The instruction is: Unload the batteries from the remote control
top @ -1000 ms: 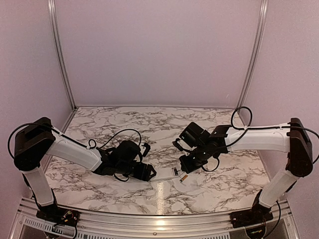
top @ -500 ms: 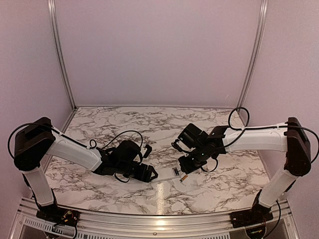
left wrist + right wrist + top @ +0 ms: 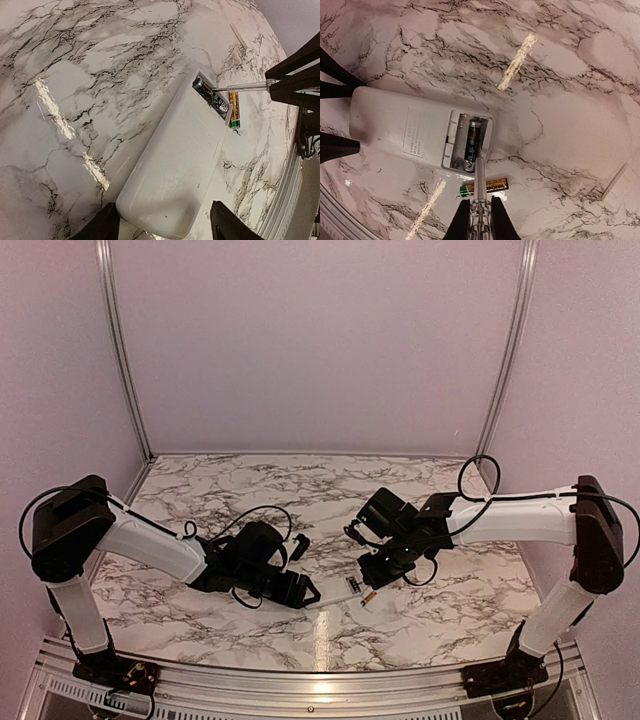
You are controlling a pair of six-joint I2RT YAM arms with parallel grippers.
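The left end effector [image 3: 162,225] has slid closer, spread astride the remote control [image 3: 175,160]; the right end effector [image 3: 479,220], pinching a rod [image 3: 479,180], probes the dark battery [image 3: 471,142]; the gold battery [image 3: 485,187] already lies on the counter [image 3: 560,125].

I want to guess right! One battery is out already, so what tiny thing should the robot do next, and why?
Probably lever up with the rod held in the right gripper. Its tip sits at the dark battery lying in the remote control's open compartment, while the gold battery lies on the table and the left gripper steadies the remote's far end.
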